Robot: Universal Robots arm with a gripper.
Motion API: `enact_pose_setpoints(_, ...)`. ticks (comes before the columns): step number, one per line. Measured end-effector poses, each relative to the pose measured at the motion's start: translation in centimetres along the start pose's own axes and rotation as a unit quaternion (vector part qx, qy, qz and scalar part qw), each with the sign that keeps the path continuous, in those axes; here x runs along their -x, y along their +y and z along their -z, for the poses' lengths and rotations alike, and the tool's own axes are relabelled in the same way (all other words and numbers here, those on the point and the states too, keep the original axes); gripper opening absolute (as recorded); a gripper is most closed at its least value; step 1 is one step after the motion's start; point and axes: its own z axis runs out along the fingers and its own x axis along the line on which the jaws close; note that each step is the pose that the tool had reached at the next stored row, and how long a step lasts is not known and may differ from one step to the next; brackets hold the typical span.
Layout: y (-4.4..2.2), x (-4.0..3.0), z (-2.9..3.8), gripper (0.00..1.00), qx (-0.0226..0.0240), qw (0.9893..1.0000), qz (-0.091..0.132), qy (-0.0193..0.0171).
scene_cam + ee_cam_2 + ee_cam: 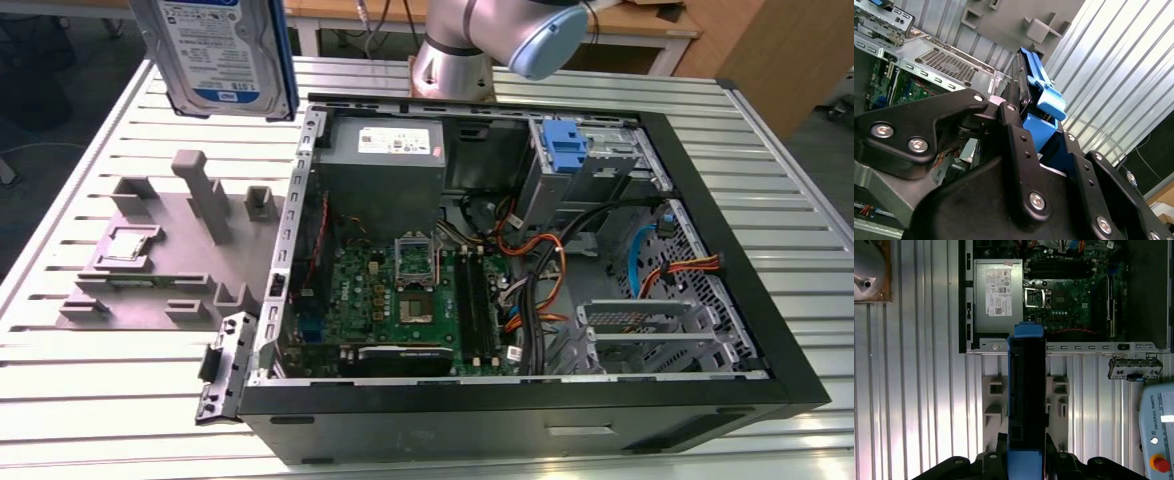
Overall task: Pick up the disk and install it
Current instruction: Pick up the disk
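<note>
The disk [220,55], silver-grey with a white-and-blue label and a blue bracket, hangs upright high above the table at the exterior view's upper left, over the grey fixture [174,250]. In the first wrist view the disk [1026,390] appears edge-on, black between blue ends, its far end level with the open computer case's side rail [1079,346]. My gripper [1026,452] is shut on the disk's near end. In the second wrist view my black fingers [1016,135] clamp the blue bracket [1046,97].
The open computer case [507,420] lies on the slatted metal table [107,400], with a grey power-supply box [387,145], motherboard [400,300], cables and a blue caddy [567,150] in its drive bay. The arm's base [454,60] stands behind it. A teach pendant [1156,430] lies nearby.
</note>
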Motion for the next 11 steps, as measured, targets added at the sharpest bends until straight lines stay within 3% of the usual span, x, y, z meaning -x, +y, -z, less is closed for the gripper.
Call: enact_pose_setpoints(11, 2.18, -0.09, 0.04, 0.37, -0.0005, 1.0000, 0.000, -0.0001)
